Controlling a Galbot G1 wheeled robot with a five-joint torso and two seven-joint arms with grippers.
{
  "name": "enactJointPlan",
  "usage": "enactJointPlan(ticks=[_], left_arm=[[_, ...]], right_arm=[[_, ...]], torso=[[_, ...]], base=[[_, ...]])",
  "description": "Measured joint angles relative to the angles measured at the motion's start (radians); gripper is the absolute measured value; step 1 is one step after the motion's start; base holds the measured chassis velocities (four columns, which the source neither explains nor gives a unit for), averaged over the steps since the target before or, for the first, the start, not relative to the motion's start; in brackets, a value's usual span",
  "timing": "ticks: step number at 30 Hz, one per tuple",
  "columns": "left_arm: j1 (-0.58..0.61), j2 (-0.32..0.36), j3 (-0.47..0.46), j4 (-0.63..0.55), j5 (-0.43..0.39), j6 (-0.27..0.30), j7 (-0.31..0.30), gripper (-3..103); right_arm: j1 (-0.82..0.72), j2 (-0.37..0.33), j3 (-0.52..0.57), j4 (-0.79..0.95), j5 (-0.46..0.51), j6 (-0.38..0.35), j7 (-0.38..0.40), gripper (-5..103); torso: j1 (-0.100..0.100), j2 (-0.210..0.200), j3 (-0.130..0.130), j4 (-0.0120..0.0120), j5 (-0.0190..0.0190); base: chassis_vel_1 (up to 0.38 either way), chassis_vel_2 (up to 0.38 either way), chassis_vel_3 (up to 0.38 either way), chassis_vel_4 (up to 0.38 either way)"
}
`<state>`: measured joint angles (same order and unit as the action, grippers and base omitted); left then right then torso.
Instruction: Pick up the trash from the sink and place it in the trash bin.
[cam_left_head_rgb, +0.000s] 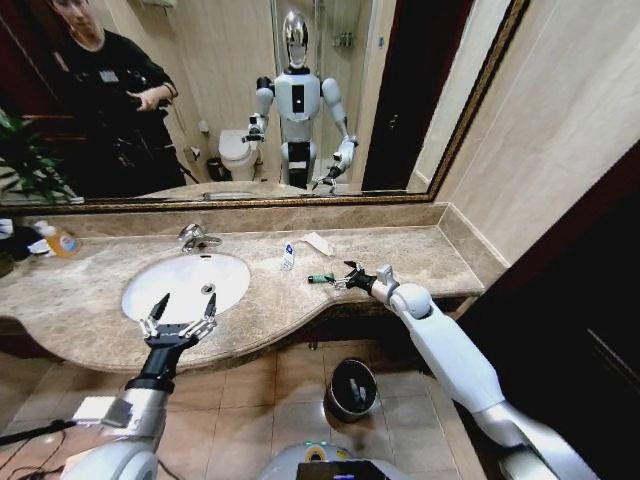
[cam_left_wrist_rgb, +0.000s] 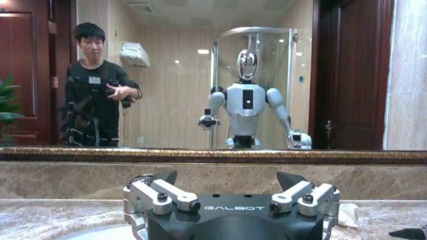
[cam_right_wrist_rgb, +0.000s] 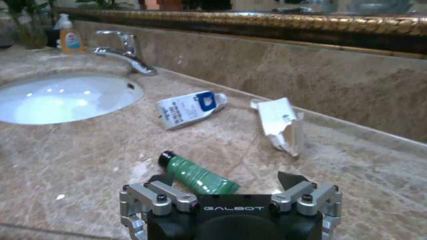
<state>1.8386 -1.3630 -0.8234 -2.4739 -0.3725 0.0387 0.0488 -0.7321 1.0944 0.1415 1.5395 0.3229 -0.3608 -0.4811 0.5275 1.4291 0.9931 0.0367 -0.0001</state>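
Observation:
The trash lies on the marble counter right of the sink (cam_left_head_rgb: 140, 300). A short green tube (cam_left_head_rgb: 320, 278) with a black cap lies just ahead of my right gripper (cam_left_head_rgb: 352, 276). In the right wrist view the green tube (cam_right_wrist_rgb: 197, 175) runs in between the spread fingers of the right gripper (cam_right_wrist_rgb: 227, 180), which is open. Farther back lie a small clear bottle with a blue label (cam_left_head_rgb: 288, 256) (cam_right_wrist_rgb: 190, 108) and a flat white packet (cam_left_head_rgb: 318, 243) (cam_right_wrist_rgb: 280, 122). My left gripper (cam_left_head_rgb: 178, 315) (cam_left_wrist_rgb: 227, 177) hovers open over the sink's front rim, holding nothing. The black trash bin (cam_left_head_rgb: 352, 388) stands on the floor below the counter.
A chrome faucet (cam_left_head_rgb: 197, 238) (cam_right_wrist_rgb: 123, 50) stands behind the basin. An orange-and-clear soap bottle (cam_left_head_rgb: 62, 240) (cam_right_wrist_rgb: 69, 37) sits at the far left by a plant. A gold-framed mirror backs the counter. The counter's curved front edge overhangs the tiled floor.

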Motion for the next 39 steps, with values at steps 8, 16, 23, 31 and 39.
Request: enactJointPlan(ticks=[8,16,23,31,39], left_arm=[[0.0,0.0,0.0,0.0,0.0,0.0,0.0,100],[0.0,0.0,0.0,0.0,0.0,0.0,0.0,100],[0.0,0.0,0.0,0.0,0.0,0.0,0.0,100],[0.0,0.0,0.0,0.0,0.0,0.0,0.0,100],[0.0,0.0,0.0,0.0,0.0,0.0,0.0,100]], right_arm=[[0.007,0.011,-0.031,-0.018,-0.008,0.022,0.027,100],[0.02,0.027,-0.06,-0.038,-0.002,0.043,0.086,100],[0.022,0.029,-0.07,-0.041,0.0,0.042,0.093,94],[0.023,0.03,-0.085,-0.042,0.003,0.041,0.097,84],[0.018,0.036,-0.092,-0.043,0.003,0.037,0.102,68]], torso=[[0.0,0.0,0.0,0.0001,0.0],[0.0,0.0,0.0,0.0001,0.0],[0.0,0.0,0.0,0.0001,0.0],[0.0,0.0,0.0,0.0001,0.0],[0.0,0.0,0.0,0.0001,0.0]], base=[[0.0,0.0,0.0,0.0],[0.0,0.0,0.0,0.0],[0.0,0.0,0.0,0.0],[0.0,0.0,0.0,0.0],[0.0,0.0,0.0,0.0]])
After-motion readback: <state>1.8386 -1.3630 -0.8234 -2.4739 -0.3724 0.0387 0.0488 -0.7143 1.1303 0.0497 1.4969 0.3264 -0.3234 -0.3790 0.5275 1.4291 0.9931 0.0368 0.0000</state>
